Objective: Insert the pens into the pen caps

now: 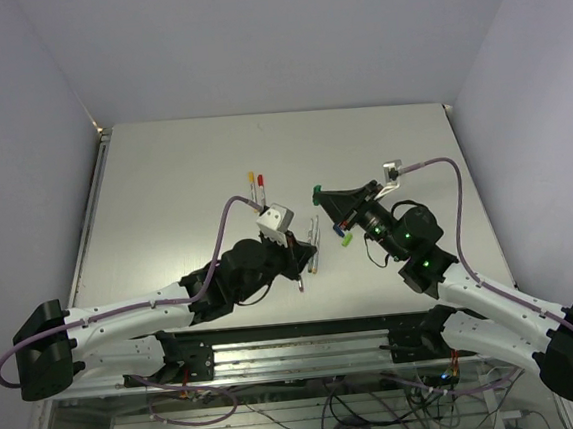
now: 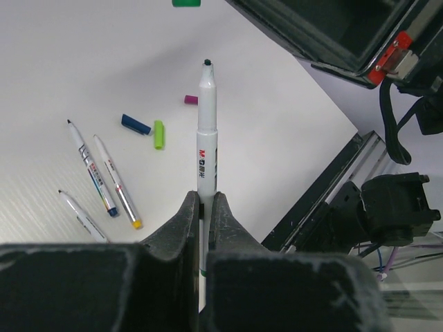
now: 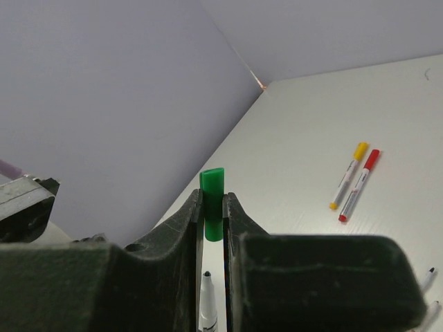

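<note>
As the pen stands now: the pen (image 2: 207, 117) points its dark tip up and away from the left pincer (image 2: 205, 200), above the counter (image 2: 83, 55) and not resting on it.
Left pincer: clenched on the pen's lower barrel, which ends in green below the fingers.
Green cap: the green cap (image 3: 212, 181) is raised off the counter, just beyond the pen tip and apart from it; in the left wrist view it sits slightly left of the pen's line.
Right pincer: the right pincer (image 3: 212, 207) is clenched across the cap's lower half, with the top sticking out.
Step in hand: lining up pen and cap for mating, by my reading; the tip has not entered.
Next move calls for: shifting cap or pen sideways until the two share one axis, then pushing straight along it. Which end of the cap is open I cannot tell.
Already done, apparently: yellow pen (image 3: 347, 181) and red pen (image 3: 360, 180) lie capped side by side.
Left to do: three bare pens (image 2: 116, 181), blue cap (image 2: 136, 124), light green cap (image 2: 158, 135), magenta cap (image 2: 191, 99) on the counter.
</note>
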`<state>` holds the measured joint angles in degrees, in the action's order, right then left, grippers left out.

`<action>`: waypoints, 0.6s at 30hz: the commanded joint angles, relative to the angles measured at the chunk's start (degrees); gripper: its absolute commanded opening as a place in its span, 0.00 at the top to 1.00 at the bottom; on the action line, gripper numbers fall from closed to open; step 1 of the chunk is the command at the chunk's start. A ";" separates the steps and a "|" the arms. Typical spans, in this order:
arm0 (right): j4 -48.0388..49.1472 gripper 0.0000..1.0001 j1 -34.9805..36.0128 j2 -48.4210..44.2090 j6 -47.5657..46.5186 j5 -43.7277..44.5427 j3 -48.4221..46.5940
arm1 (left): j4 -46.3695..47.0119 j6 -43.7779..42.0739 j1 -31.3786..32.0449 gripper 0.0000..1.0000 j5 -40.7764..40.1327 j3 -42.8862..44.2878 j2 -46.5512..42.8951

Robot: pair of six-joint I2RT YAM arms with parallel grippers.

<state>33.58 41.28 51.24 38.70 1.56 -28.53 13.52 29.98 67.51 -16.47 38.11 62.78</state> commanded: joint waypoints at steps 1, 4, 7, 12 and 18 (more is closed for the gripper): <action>1.71 1.00 0.32 -0.96 0.96 -2.05 0.41 | 3.63 -0.18 0.08 0.93 -1.64 2.49 -0.03; 1.59 1.00 0.34 -1.46 1.27 -2.35 1.08 | 3.84 -0.17 0.08 0.93 -1.63 2.75 -0.03; 1.82 1.00 0.31 -1.75 1.38 -2.76 1.62 | 3.54 -0.27 0.07 0.93 -2.09 3.02 -0.09; 1.93 1.00 0.36 -1.90 1.51 -3.14 1.81 | 3.76 -0.20 0.03 0.93 -2.84 2.76 -0.64; 2.60 1.00 0.30 -2.26 1.69 -2.74 2.12 | 3.29 -0.10 0.00 0.93 -2.59 2.68 -0.44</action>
<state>33.82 41.28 50.19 40.14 -0.91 -26.92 14.81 30.00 67.51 -17.91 39.00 62.81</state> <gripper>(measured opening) 0.117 0.101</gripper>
